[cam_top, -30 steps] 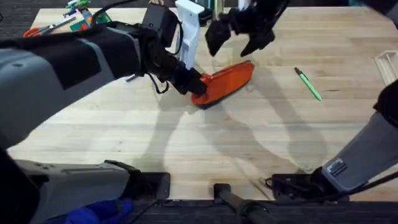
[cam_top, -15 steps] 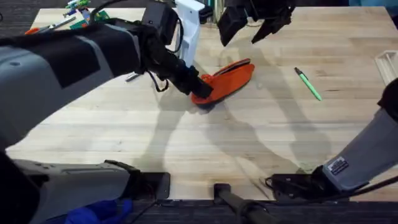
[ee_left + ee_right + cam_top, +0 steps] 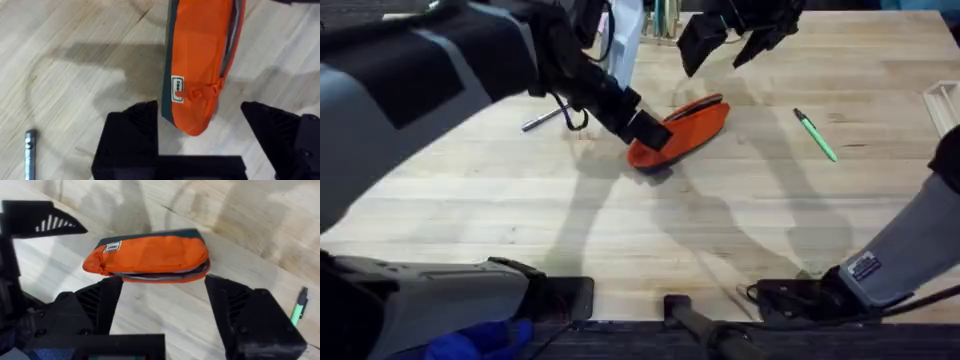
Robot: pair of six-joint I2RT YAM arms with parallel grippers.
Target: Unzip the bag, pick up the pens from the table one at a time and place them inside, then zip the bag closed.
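Orange pencil bag (image 3: 682, 128) lies on its side near the middle of the light wooden table (image 3: 650, 230), its zipper running along the upper edge with the orange pull (image 3: 200, 93) at the end nearest the left arm. In the right wrist view the zipper line appears parted along much of its length, so the pouch looks at least partly unzipped. The left gripper (image 3: 200, 125) hovers at that pull end, fingers spread wide to either side of the bag's tip and touching nothing. The right gripper (image 3: 732, 42) hangs above the far edge of the table, beyond the bag, also spread and empty. A green pen (image 3: 815, 135) rests on the table well to the right of the bag, and a silvery grey pen (image 3: 542, 120) lies to its left, under the left arm. Judging from this, unzipping is ending or done; the next move likely calls for one gripper to descend on a pen and pinch it.
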